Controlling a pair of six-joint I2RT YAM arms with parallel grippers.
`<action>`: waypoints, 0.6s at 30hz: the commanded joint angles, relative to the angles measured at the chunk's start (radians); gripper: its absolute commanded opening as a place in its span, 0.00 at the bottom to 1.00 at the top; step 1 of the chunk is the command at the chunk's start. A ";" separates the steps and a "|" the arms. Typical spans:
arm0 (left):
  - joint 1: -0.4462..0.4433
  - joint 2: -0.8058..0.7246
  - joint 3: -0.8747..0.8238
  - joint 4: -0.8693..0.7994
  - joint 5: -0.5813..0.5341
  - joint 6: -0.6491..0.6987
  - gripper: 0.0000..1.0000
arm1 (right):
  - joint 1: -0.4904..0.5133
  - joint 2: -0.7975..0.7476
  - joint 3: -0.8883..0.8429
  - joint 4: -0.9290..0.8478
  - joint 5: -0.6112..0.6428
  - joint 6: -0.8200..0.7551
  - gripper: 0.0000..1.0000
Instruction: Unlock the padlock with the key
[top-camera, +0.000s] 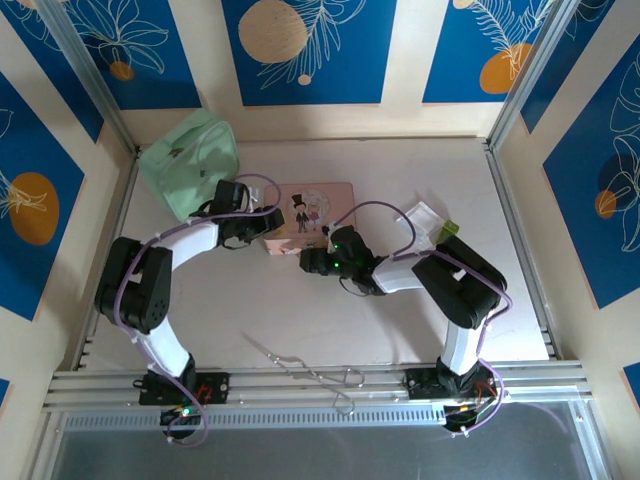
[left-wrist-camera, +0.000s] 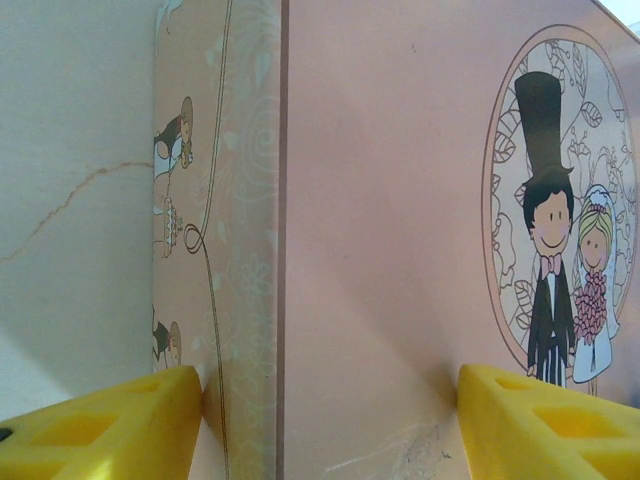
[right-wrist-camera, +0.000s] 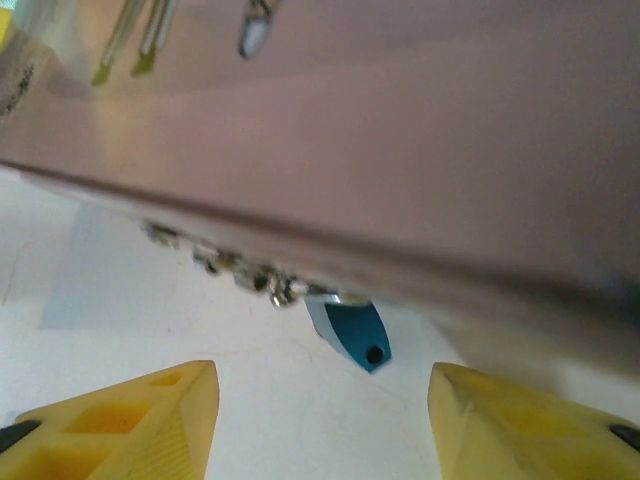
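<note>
Straddling a corner edge of the pink tin (left-wrist-camera: 400, 200), the left gripper (left-wrist-camera: 330, 400) has its yellow fingers (left-wrist-camera: 100, 430) spread wide, one beside the tin's patterned side wall and the other over the lid with the bride-and-groom picture; whether either finger presses on the tin I cannot tell. From above, the tin lies flat near the middle of the white table (top-camera: 300, 320), and the right gripper (right-wrist-camera: 322, 385) sits just off its near long edge. Its jaws are also parted, with nothing between them but bare tabletop. The padlock (right-wrist-camera: 350, 335), showing its blue-teal end with a dark hole, rests on the table tight under that near edge of the tin, just beyond the right fingertips, with a short run of small metal links (right-wrist-camera: 240, 275) trailing to its left. A green bag (top-camera: 190, 160) fills the far left corner, a white packet (top-camera: 425, 218) lies to the tin's right, and a thin wire tool (top-camera: 310, 372) rests by the near rail, leaving open table between it and the grippers.
</note>
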 joint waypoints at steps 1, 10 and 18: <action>-0.001 0.007 -0.016 -0.009 0.041 -0.013 0.66 | -0.003 0.043 0.031 -0.025 -0.004 -0.014 0.57; -0.010 -0.014 -0.005 -0.048 0.021 0.019 0.65 | -0.002 0.076 0.058 -0.040 -0.008 -0.007 0.54; -0.018 -0.014 -0.012 -0.042 0.032 0.014 0.64 | 0.000 0.086 0.072 -0.072 -0.006 -0.011 0.44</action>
